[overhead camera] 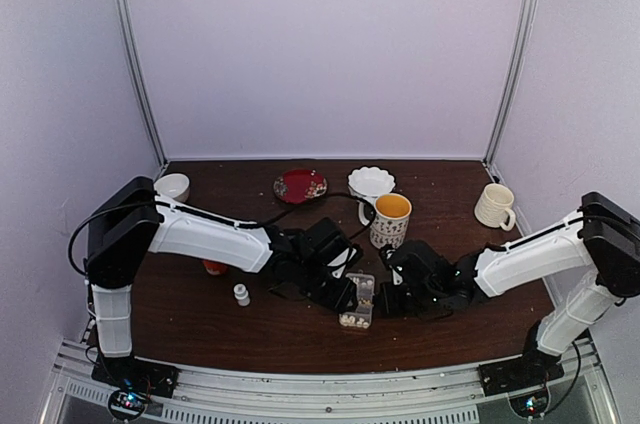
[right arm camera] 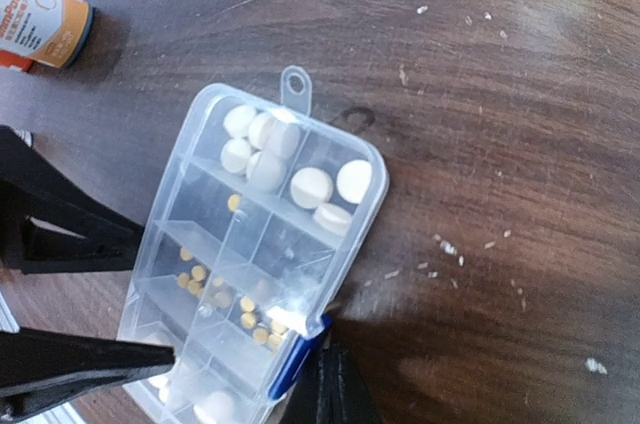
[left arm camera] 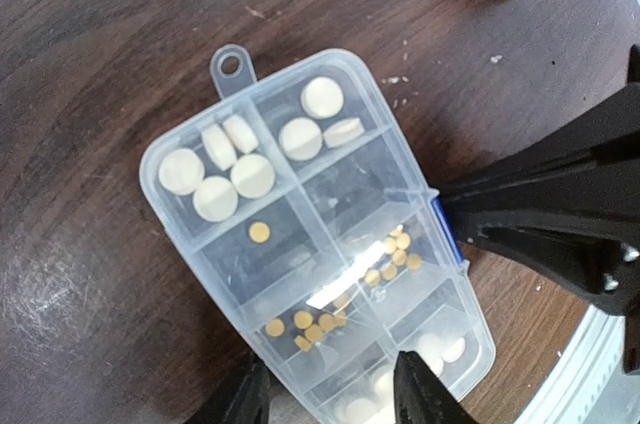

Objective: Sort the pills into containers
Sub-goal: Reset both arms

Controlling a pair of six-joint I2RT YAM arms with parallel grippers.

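The clear pill box lies on the dark table between both arms, its lid down and a blue latch on one long side. White pills fill the two end containers. Small yellow pills sit in the middle cells. My left gripper is open, one finger at the box's edge and the other finger over its near end. My right gripper is shut, empty, its tip against the blue latch.
An orange-labelled bottle and a small white bottle stand left of the box. Behind it are a patterned mug, a red plate, a white scalloped bowl, a cream mug and a white bowl. Pale crumbs dot the wood.
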